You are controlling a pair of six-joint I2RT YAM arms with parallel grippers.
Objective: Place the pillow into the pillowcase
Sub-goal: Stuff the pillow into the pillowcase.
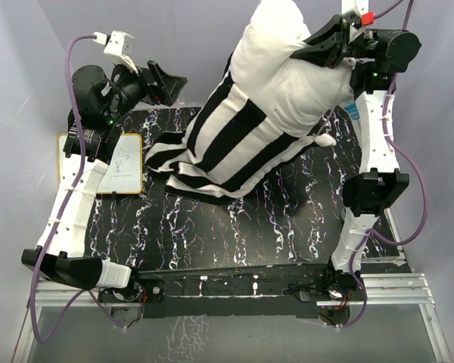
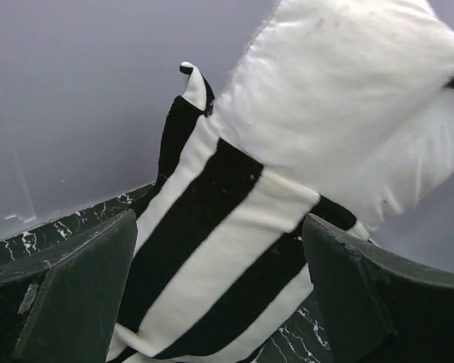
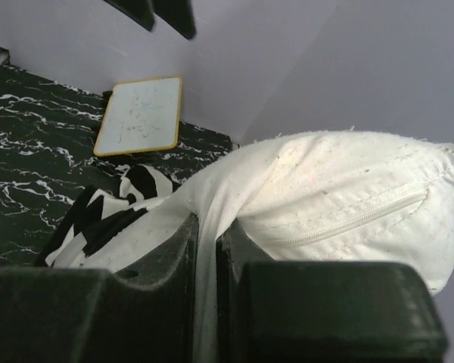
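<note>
One pillow (image 1: pixel 303 68), half inside one striped pillowcase (image 1: pixel 227 144), hangs over the counter (image 1: pixel 234 234) from right fingers (image 3: pixel 136 302) clamped on it. Left fingers (image 2: pixel 68 295) stand apart. The zipper (image 3: pixel 356 219) shows only in the right wrist view.

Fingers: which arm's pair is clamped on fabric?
The right arm's fingers, shut on a fold of the white pillow; the left arm's fingers stand wide apart, gripping nothing, short of the striped pillowcase.

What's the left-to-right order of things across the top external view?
whiteboard → left gripper, open → pillowcase → pillow → right gripper, pinching the pillow
</note>
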